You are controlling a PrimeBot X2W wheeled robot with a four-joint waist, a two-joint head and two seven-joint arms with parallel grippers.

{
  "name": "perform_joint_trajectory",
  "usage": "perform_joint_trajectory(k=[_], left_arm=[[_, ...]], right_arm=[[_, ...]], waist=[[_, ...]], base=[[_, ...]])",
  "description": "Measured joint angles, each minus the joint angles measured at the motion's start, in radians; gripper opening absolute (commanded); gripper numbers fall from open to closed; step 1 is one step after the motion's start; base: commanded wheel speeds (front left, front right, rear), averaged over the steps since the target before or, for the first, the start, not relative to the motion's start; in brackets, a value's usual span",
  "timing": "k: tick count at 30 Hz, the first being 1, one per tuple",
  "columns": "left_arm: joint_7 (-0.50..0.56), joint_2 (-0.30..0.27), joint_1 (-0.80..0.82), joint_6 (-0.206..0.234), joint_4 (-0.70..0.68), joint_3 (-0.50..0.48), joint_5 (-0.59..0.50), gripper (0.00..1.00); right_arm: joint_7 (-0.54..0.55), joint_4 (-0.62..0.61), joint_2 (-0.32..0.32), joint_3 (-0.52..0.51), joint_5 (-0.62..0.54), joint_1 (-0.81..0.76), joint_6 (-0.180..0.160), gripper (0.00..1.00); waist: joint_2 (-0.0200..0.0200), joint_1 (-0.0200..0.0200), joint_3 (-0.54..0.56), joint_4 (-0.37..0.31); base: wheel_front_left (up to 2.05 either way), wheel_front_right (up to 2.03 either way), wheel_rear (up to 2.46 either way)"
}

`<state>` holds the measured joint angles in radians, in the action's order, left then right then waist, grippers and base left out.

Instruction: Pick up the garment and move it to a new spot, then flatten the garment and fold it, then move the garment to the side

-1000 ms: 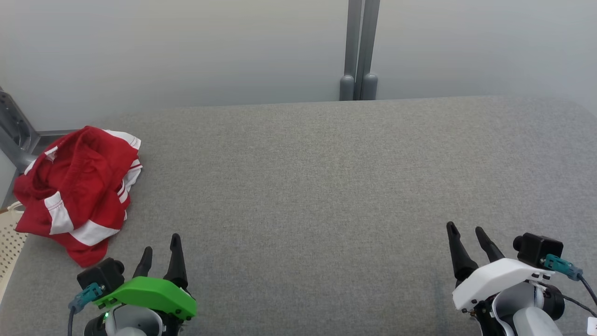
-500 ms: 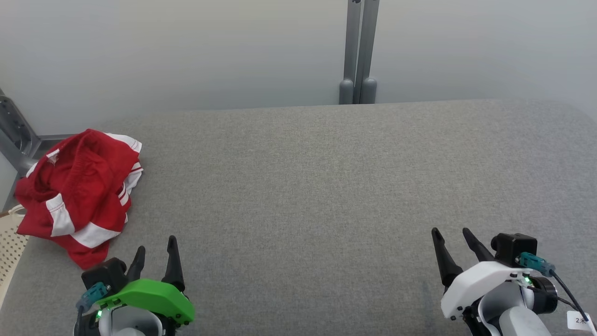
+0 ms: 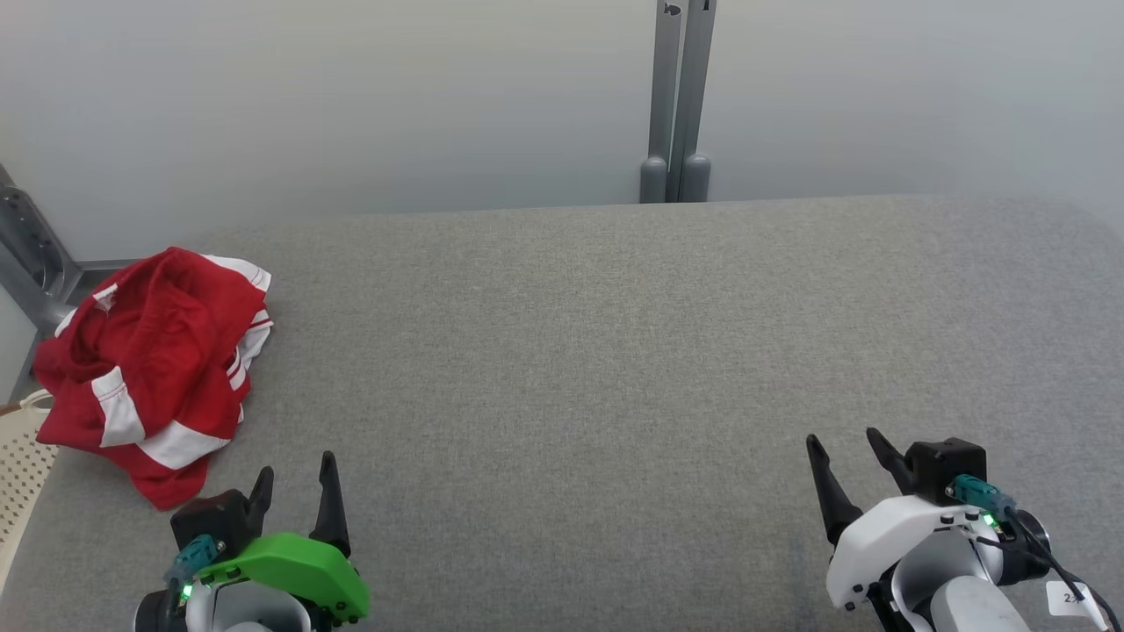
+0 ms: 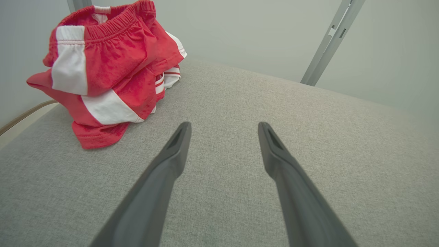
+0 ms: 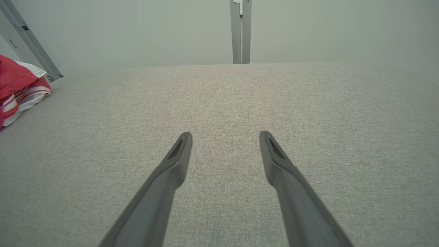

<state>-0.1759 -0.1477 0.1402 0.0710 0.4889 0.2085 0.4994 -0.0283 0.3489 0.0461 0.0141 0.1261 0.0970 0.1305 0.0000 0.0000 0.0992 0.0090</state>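
Clearly, the garment (image 3: pixel 154 369) lies in a crumpled heap at the left edge of the head view, about midway down the frame, on the grey fabric surface (image 3: pixel 571 351). It is red cloth with white panels and thin white stripes, bunched and folded over itself. In the left wrist view a gathered elastic band shows along its top.

The left gripper (image 3: pixel 296 467), under its green cover, sits at the lower left of the head view. Its fingers point up the frame and are spread apart with nothing between them. The garment is up and to the left of those fingertips, near them but apart, and its lowest red corner is the part closest to them. In the left wrist view the heap (image 4: pixel 109 68) occupies the upper left, while the two dark fingers rise from the bottom edge over bare grey fabric to its right, touching no cloth.

The right gripper (image 3: pixel 843 437), under its white cover, sits at the lower right of the head view. It is likewise spread wide and empty, well apart from the garment across the surface. In the right wrist view a red and white edge of the garment (image 5: pixel 13 82) shows at the far left of the frame.

A grey metal post (image 3: pixel 676 96) stands at the top centre, behind the surface, against a pale wall.
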Motion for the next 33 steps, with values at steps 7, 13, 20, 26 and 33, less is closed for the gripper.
perform_joint_trajectory(k=[7,13,20,26,33], left_arm=[[-0.010,-0.003,0.001,0.014,0.002,0.013,-0.030,1.00],[-0.017,-0.012,0.001,0.016,0.002,0.026,-0.059,1.00],[-0.018,-0.021,0.001,0.013,0.002,0.047,-0.090,1.00],[-0.019,-0.025,0.000,0.026,0.002,0.055,-0.116,1.00],[-0.010,-0.027,0.000,0.027,0.003,0.059,-0.113,1.00]], right_arm=[[-0.006,0.007,0.000,-0.004,-0.046,0.000,0.000,1.00],[-0.016,0.013,0.001,-0.004,-0.087,0.000,0.000,1.00],[-0.026,0.019,0.002,-0.002,-0.135,0.000,0.000,1.00],[-0.030,0.023,0.002,0.001,-0.180,0.000,0.000,1.00],[-0.030,0.031,0.002,-0.001,-0.181,0.002,0.000,1.00]], waist=[[0.0000,0.0000,0.006,-0.002],[0.0000,0.0000,0.010,-0.001],[0.0000,0.0000,0.017,0.000],[0.0000,0.0000,0.023,0.001],[0.0000,0.0000,0.022,0.000]], base=[[0.00,0.00,0.00],[0.00,0.00,0.00],[0.00,0.00,0.00],[0.00,0.00,0.00],[0.00,0.00,0.00]])
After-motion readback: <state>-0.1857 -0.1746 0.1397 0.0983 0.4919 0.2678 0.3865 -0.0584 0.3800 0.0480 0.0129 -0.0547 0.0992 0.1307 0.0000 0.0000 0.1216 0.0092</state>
